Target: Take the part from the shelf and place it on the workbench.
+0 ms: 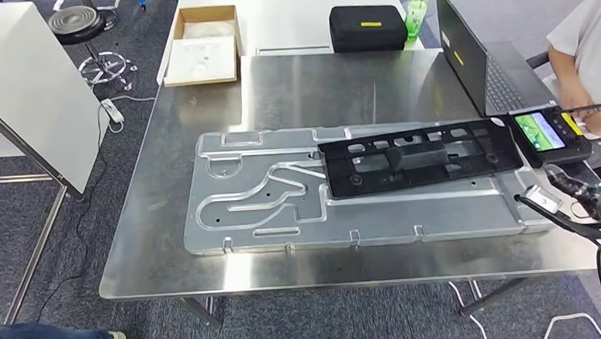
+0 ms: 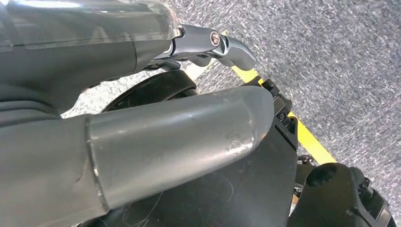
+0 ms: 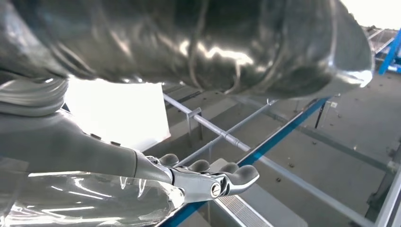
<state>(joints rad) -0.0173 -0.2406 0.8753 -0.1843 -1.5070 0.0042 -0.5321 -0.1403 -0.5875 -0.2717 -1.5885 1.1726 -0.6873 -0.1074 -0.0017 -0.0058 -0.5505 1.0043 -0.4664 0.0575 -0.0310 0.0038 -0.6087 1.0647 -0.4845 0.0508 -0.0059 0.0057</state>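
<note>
One black plastic part (image 1: 419, 158), long and slotted, lies flat on the steel surface (image 1: 293, 88), resting across the far right portion of one large grey metal plate (image 1: 283, 197) with routed channels. The part's right end sits just beside a small device with a lit screen (image 1: 548, 135).

The right robot hand (image 1: 586, 193) is at the surface's right edge, near the part's right end but apart from it; its dark fingers are open with nothing visibly in them. In the right wrist view that robot hand (image 3: 208, 179) shows its fingers extended, nothing held. The left robot hand (image 2: 165, 142) appears in the left wrist view over grey carpet; whether its fingers are closed I cannot tell.

Farther back stand one open cardboard box (image 1: 202, 46), one black zip case (image 1: 368, 28), one green bottle (image 1: 416, 12) and one open laptop (image 1: 482, 67). A person's arm (image 1: 583, 69) reaches in beside the laptop. One round stool (image 1: 82, 25) stands on the floor at left.
</note>
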